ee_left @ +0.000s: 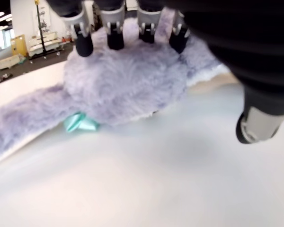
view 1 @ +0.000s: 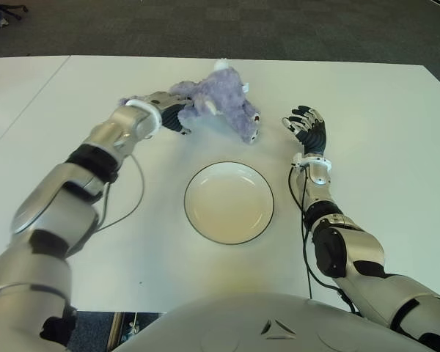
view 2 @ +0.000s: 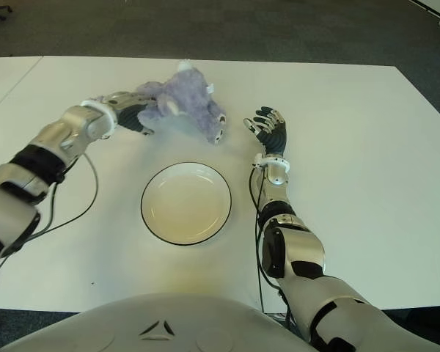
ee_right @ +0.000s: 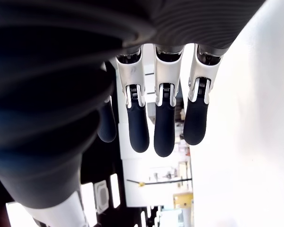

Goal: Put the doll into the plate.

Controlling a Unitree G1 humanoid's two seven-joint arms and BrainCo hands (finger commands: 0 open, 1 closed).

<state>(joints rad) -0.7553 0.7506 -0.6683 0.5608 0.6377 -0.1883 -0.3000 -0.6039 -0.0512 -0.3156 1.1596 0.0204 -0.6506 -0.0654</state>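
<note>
A purple plush doll (view 1: 218, 101) with a teal bow (ee_left: 78, 123) sits on the white table beyond the plate. My left hand (view 1: 173, 115) reaches in from the left and is open against the doll's back end. In the left wrist view its fingers (ee_left: 115, 39) press into the fur (ee_left: 128, 82), while the thumb (ee_left: 256, 124) stays just off the doll. The doll's head points toward the right hand. The white plate (view 1: 188, 207) with a dark rim lies empty at the centre, nearer to me than the doll. My right hand (view 1: 309, 129) shows right of the plate, fingers (ee_right: 163, 127) spread, holding nothing.
The white table (view 1: 381, 147) extends wide to the right and left. A black cable (view 1: 137, 196) loops on the table beside my left forearm, and another (view 1: 302, 220) runs along my right forearm. Dark carpet (view 1: 279, 29) lies past the far edge.
</note>
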